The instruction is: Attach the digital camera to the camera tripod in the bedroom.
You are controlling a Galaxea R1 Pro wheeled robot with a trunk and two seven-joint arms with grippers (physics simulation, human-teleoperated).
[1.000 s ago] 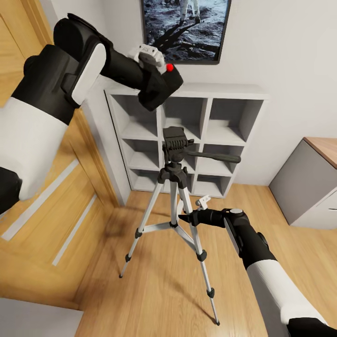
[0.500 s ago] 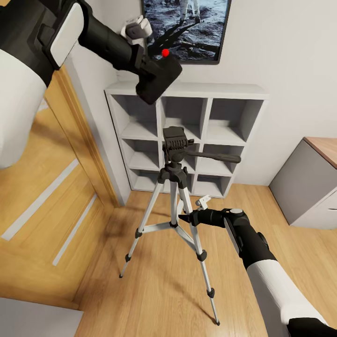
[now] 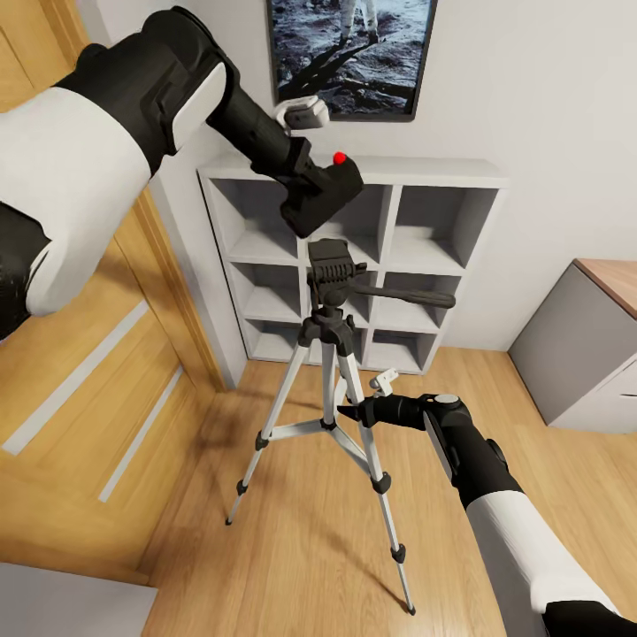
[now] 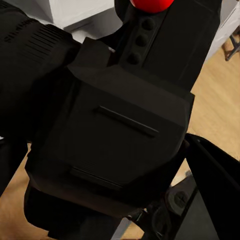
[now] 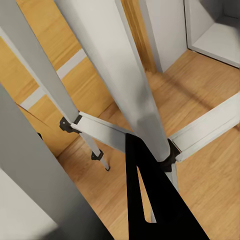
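Digital camera (image 3: 323, 190): clamped in the left tool (image 3: 305, 181), raised in front of the white shelving (image 3: 425, 243), red button up.
Camera tripod (image 3: 332, 354): upright on the wood floor (image 3: 292, 548), long axis vertical, black head (image 3: 330, 263) topmost.
Key relation: the camera hangs just above the head, slightly toward the robot's left and not touching it; the mount lies straight down.
Nearer arm: left, by judgement the one to lower it.
Right tool (image 3: 347, 410): at the centre column among the legs; fingers look together, but whether it grips the column I cannot tell.
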